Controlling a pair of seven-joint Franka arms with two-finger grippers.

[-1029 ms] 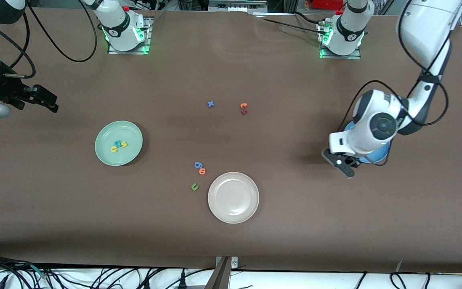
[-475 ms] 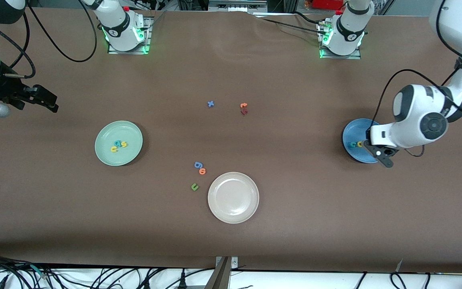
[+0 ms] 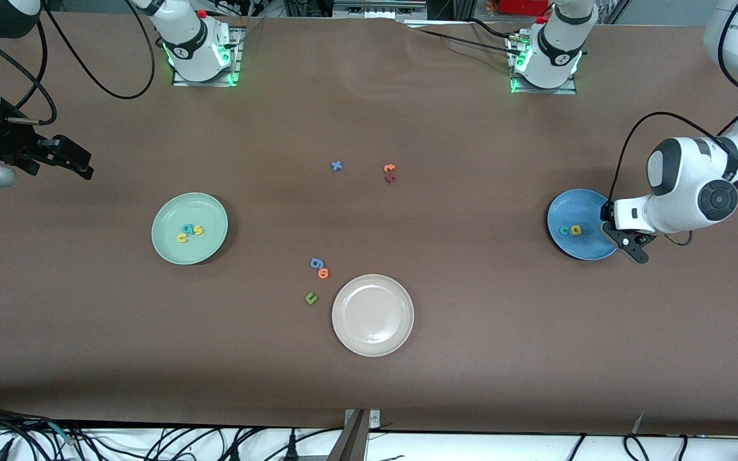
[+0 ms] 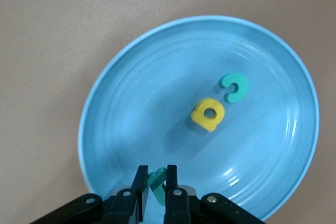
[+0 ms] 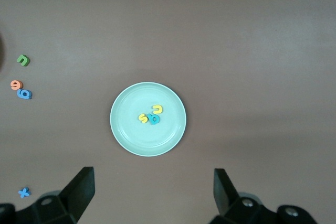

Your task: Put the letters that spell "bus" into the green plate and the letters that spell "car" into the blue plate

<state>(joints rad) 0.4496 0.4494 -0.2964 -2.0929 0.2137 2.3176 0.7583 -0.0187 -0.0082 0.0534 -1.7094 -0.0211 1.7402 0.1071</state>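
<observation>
Teal "r" [image 4: 156, 182], pinched, has moved over blue plate [image 3: 590, 246].

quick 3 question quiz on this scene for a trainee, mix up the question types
1. True or false: the left gripper is shut on the teal "r" over the blue plate.
2. Which letters already lie in the blue plate? A) teal "c" and yellow "a" B) orange "t" and blue "x" C) none
3. Fill in: the yellow "u", the yellow "s" and the teal "b" lie in the ____ plate.

Key
1. True.
2. A.
3. green; that is the green plate, and the right gripper waits open above it.
</observation>
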